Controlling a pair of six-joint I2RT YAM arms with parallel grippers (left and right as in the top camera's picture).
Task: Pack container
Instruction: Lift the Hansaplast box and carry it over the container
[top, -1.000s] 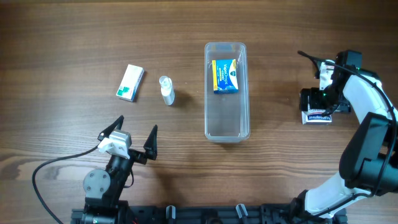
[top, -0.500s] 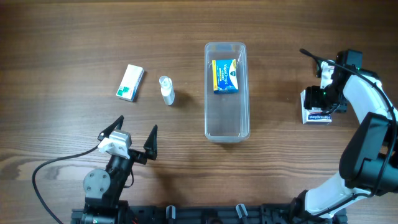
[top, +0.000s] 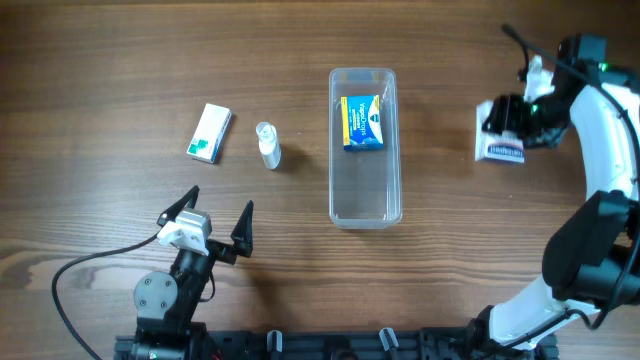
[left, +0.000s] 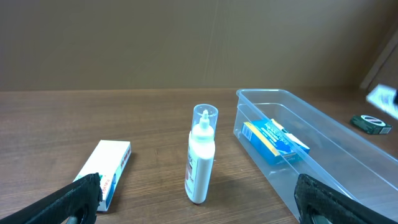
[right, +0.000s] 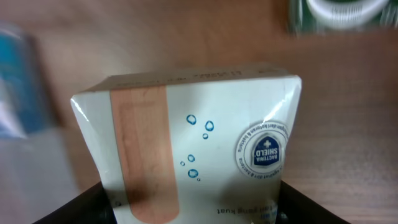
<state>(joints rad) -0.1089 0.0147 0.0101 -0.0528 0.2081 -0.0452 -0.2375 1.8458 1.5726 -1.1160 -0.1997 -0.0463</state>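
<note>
Shifted farther since earlier: bandage box (top: 500, 150), light, stiff glossy card, pinched at its sides by right gripper (top: 508, 120), right of container (top: 365, 190); left gripper (top: 220, 198) spread, empty.

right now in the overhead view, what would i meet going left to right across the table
white and green box → white bottle → container → bandage box

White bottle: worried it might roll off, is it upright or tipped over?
Upright: in the left wrist view the white bottle stands on its base, clear cap on top.
</note>
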